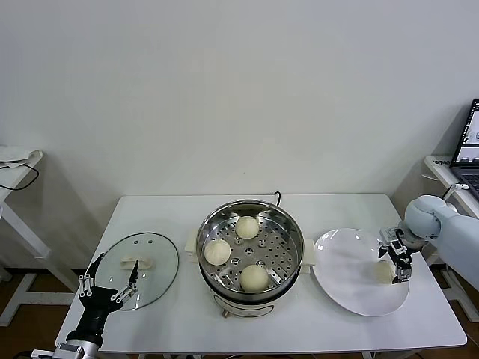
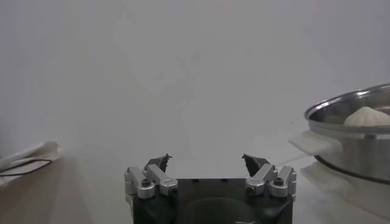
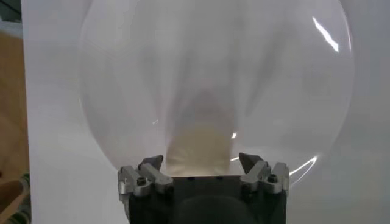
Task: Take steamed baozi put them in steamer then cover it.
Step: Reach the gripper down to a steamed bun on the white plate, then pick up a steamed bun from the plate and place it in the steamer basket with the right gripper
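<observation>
The steamer (image 1: 206, 232) stands mid-table with three steamed baozi on its tray (image 1: 247, 226) (image 1: 217, 251) (image 1: 254, 277). The fourth baozi (image 1: 384, 271) lies on a white plate (image 1: 344, 269) to the right. My right gripper (image 1: 397, 265) is low over it, open, one finger on each side; the right wrist view shows the bun (image 3: 196, 149) between the spread fingertips (image 3: 153, 163). The cover (image 1: 153, 258) lies flat on the table at left. My left gripper (image 1: 112, 288) is open and empty high above the table. The left wrist view shows the steamer's wall (image 2: 353, 140).
A laptop (image 1: 470, 153) sits on a side table at the far right. Another white side table with a black cable (image 1: 15, 161) stands at the far left. The steamer's cord (image 1: 278, 197) runs off behind it.
</observation>
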Motion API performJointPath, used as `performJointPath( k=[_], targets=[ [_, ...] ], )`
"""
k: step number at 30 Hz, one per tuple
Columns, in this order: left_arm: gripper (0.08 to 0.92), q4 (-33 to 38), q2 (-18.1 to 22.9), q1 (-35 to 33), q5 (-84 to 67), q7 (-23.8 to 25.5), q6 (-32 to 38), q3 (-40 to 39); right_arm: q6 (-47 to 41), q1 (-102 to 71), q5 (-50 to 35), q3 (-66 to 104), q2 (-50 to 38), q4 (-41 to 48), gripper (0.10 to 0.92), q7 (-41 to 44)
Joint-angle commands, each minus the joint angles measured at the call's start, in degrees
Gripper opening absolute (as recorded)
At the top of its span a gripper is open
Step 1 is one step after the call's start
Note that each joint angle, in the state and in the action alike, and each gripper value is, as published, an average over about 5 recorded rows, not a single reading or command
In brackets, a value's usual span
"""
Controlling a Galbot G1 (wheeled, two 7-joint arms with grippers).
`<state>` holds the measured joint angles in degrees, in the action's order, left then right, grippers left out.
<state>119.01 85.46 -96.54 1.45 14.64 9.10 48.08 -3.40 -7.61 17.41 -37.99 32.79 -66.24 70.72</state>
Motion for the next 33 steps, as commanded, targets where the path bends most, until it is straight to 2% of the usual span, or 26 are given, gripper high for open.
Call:
performJointPath(
  k=[1, 4, 10, 18, 33],
  targets=[
    [0.823, -0.09, -0.01, 0.02, -0.01, 0.02, -0.04, -0.01, 0.37, -1.03, 1.55, 1.2, 0.36, 0.51, 0.821, 0.12],
    [0.823, -0.16, -0.01, 0.04, -0.01, 0.04, -0.01, -0.02, 0.56, -1.32, 1.67, 1.56, 0.4, 0.62, 0.795, 0.1],
    [0.823, -0.04, -0.02, 0.14, -0.01, 0.04, -0.04, -0.12, 0.69, -1.39, 1.58, 1.76, 0.27, 0.38, 0.692, 0.03],
    [0.823, 0.24, 0.08, -0.02, 0.0, -0.01, 0.0, -0.12, 0.12, 0.43, -0.97, 0.58, -0.77, -1.43, 0.679, 0.38],
    [0.823, 1.47, -0.24, -0.4, -0.01, -0.03, 0.01, -0.33, -9.91, 30.16, -22.37, -22.37, -10.42, -19.28, 0.678, 3.61]
  ],
)
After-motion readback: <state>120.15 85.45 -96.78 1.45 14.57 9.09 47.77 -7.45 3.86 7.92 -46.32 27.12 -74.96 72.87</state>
